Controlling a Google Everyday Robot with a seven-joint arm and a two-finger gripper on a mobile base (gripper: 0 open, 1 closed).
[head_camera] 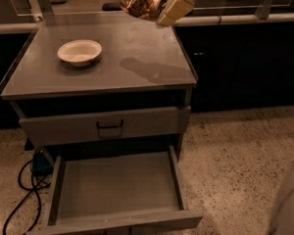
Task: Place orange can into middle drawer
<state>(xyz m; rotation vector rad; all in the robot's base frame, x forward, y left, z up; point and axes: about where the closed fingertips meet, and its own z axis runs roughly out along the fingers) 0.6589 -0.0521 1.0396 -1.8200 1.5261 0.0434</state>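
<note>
My gripper (159, 5) is at the top of the camera view, high above the back right part of the cabinet top. It is shut on the orange can (138, 1), a shiny orange-gold dented can held on its side. The can's shadow falls on the cabinet top (152, 70) below. The middle drawer (115, 185) is pulled out at the bottom of the view, a wide shallow grey tray with nothing visible in it. It lies well below and in front of the can.
A white bowl (80, 52) sits on the left of the cabinet top. A shut grey drawer front with a black handle (110, 128) sits above the open drawer. Black cables (24, 190) lie on the speckled floor at the left. A dark counter runs behind.
</note>
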